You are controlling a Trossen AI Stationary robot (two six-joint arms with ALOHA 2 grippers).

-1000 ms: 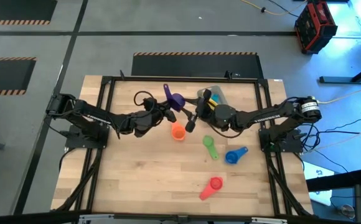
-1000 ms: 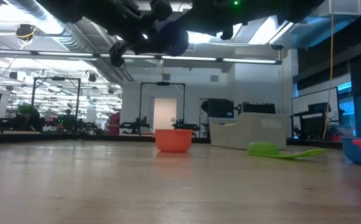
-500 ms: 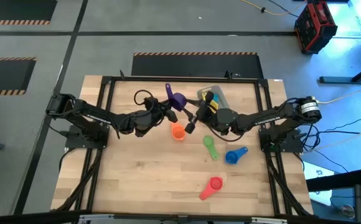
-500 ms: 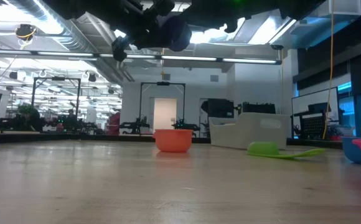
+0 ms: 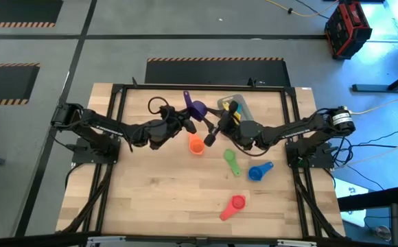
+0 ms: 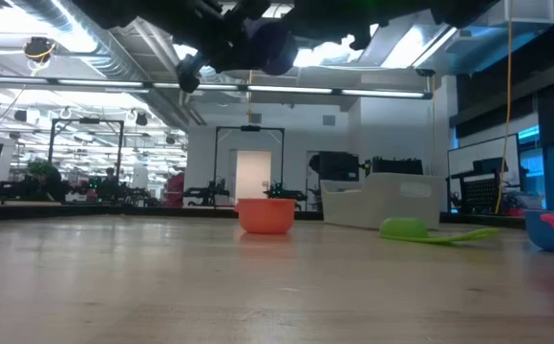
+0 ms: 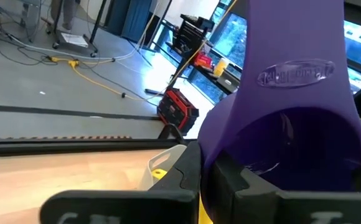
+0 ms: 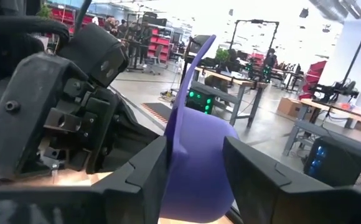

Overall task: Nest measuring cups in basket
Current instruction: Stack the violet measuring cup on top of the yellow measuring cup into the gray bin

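Starting on your left, the left arm reaches in from the table's left edge toward the middle, and its left gripper is clamped tight on the purple cup, which it holds up off the wood; in the left wrist view that cup fills most of the frame, bowl toward the fingers and flat handle pointing away. Just right of it, the right gripper meets it from the other side, and in the right wrist view you can see the purple bowl sitting between the two dark fingers, which stand either side of it; whether they actually press on the bowl you cannot tell from these views. Below the two grippers the orange cup rests upright on the table, and the low view shows it standing alone on the wood with both grippers hanging well above it. Behind the right gripper, toward the far edge, the basket sits with something yellow and dark showing inside, partly hidden by the arm. Moving right, the green cup lies on the table near the orange one, handle pointing toward the near edge, and the blue cup lies just beside it. Closer to the near edge, apart from the others, the red cup lies by itself.
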